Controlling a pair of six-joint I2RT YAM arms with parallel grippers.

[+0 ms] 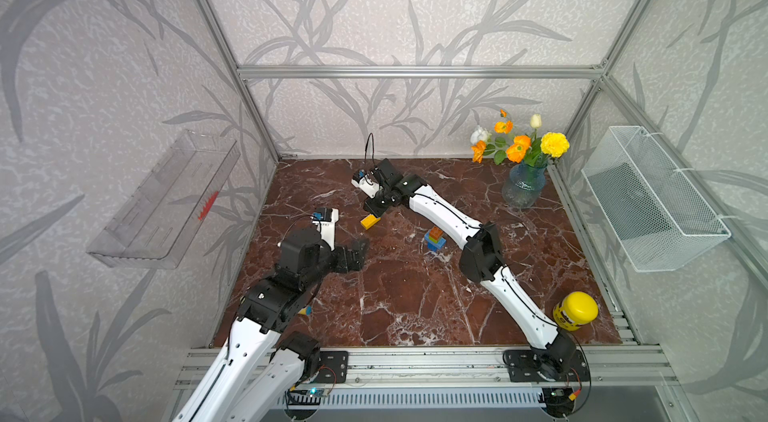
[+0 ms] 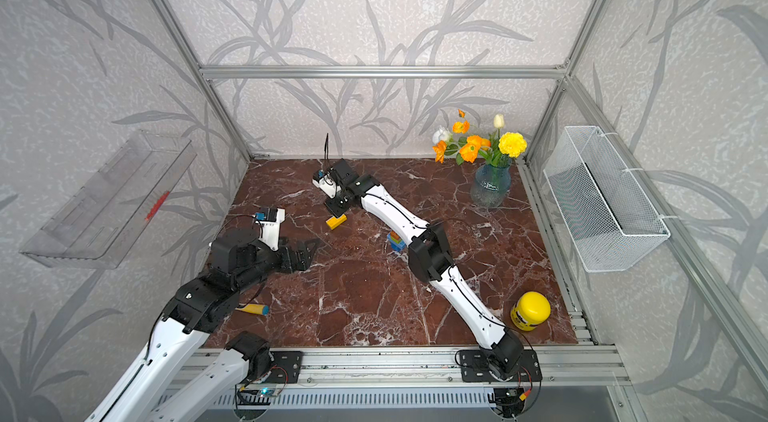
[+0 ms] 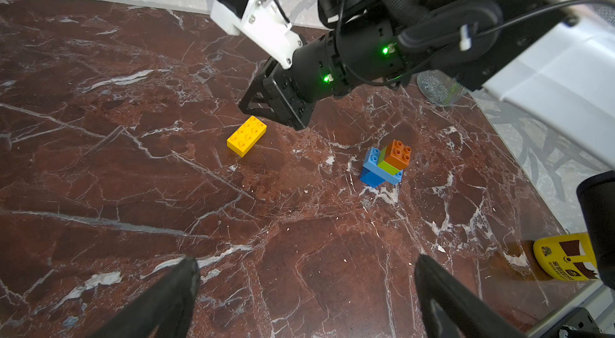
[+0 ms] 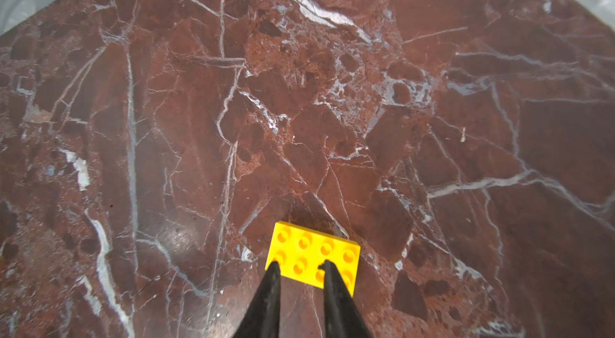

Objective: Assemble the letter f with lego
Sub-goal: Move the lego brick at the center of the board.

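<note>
While my right gripper (image 4: 301, 265) hangs just over the long yellow brick (image 3: 247, 135), its fingers stand only a narrow gap apart and grip nothing. That brick lies flat on the marble table (image 3: 133, 186). My left gripper (image 3: 306, 260) is spread wide and empty. The unfinished letter f (image 3: 386, 163), blue, green and orange, stands nearby, not touching the yellow one.

A flower vase (image 1: 523, 187) and yellow bottle (image 1: 575, 311) stand on the marble tabletop (image 1: 395, 303).
</note>
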